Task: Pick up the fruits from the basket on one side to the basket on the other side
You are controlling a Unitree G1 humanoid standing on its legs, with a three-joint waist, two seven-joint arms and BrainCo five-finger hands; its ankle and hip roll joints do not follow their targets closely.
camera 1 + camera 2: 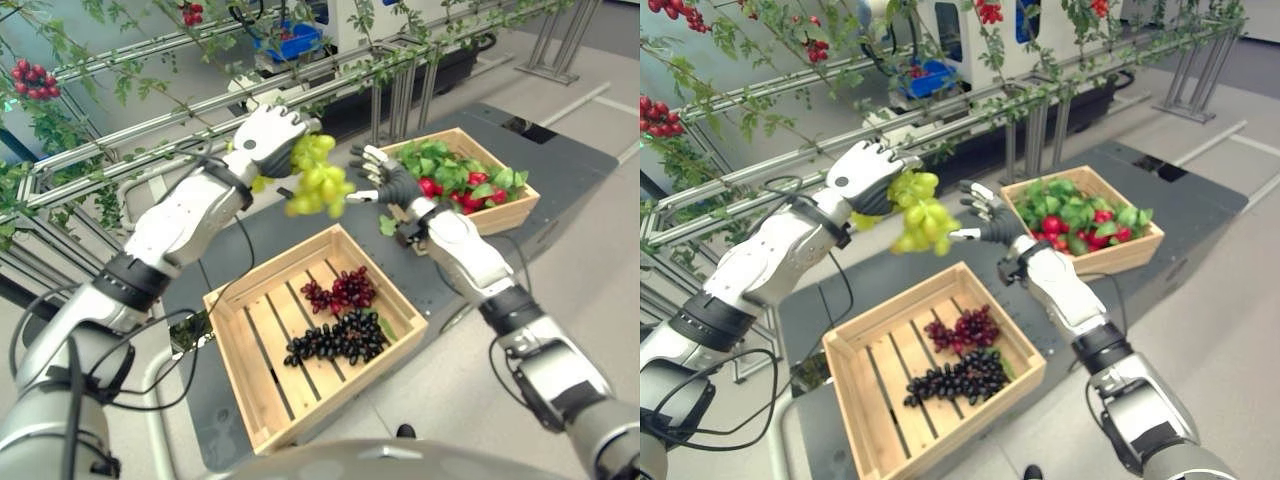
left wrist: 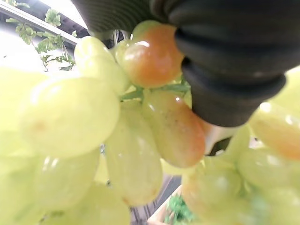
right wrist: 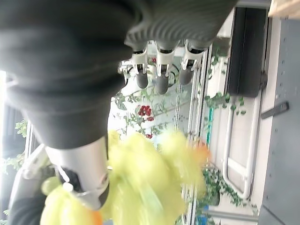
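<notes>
A dark grey tabletop (image 1: 300, 225) runs across the middle of the left eye view, with a metal frame of rails (image 1: 150, 125) hung with leafy vines and red berries across the upper left.

On the tabletop, in the lower centre of the frame, sits a large wooden crate (image 1: 310, 330) with slatted bottom. Inside it lie a bunch of dark black grapes (image 1: 335, 340) and, just beyond and touching it, a smaller bunch of dark red grapes (image 1: 340, 292).

A second wooden crate (image 1: 465, 180) stands in the upper right, well apart from the first, filled with green leaves and red fruit (image 1: 470, 185).

The left hand (image 1: 268, 138) is raised in the upper centre of the frame, above the tabletop, beyond the first crate and to the left of the second. Its fingers are curled round the top of a bunch of green grapes (image 1: 318, 180), which hangs free in the air below it. The left wrist view shows the pale green grapes (image 2: 93, 140), some tinged orange, pressed close under the hand's dark cover.

The right hand (image 1: 385, 180) is just beside the hanging bunch, on its right, with fingers spread and straight towards the grapes; whether they touch the bunch I cannot tell. In the right wrist view its fingers (image 3: 161, 70) reach out straight above the blurred yellow-green bunch (image 3: 150, 178).
</notes>
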